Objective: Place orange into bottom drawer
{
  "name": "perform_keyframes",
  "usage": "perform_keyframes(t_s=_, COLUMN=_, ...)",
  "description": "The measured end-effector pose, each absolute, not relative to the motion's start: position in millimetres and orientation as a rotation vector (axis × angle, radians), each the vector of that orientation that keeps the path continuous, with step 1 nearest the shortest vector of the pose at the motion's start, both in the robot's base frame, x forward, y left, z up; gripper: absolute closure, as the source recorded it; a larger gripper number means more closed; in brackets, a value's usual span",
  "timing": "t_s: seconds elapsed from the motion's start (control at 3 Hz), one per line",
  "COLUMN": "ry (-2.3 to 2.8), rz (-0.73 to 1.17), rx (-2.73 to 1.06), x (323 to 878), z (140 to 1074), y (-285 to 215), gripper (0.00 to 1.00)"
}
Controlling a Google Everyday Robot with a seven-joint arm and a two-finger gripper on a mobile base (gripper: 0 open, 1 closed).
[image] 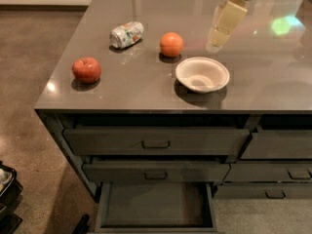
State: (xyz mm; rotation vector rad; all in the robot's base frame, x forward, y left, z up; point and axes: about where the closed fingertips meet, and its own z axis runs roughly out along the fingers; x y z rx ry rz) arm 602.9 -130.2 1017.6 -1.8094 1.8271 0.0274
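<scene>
— four things sit on your counter: a red apple at the left, a can lying on its side, the orange and a white bowl.
— where exactly is the orange?
— on the countertop between the can and the bowl, touching neither. the bottom drawer stands pulled open below, its grey floor showing.
— and the gripper?
— you have it hanging over the counter, just right of the orange and behind the bowl, apart from both. wide or narrow, i cannot tell.
</scene>
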Motion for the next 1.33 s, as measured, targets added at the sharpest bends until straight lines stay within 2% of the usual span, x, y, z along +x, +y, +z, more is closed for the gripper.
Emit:
perform_keyframes(t_s=0.33, ry=1.827, rz=0.028, rx=-1.809, x=602.9, z=1017.5, y=-130.2, gripper=0.0)
perform_keyframes(t_s=1.33, ry=1.844, rz=0.162, rx=-1.639, x=713.0, z=962.6, y=-144.6, gripper=0.0)
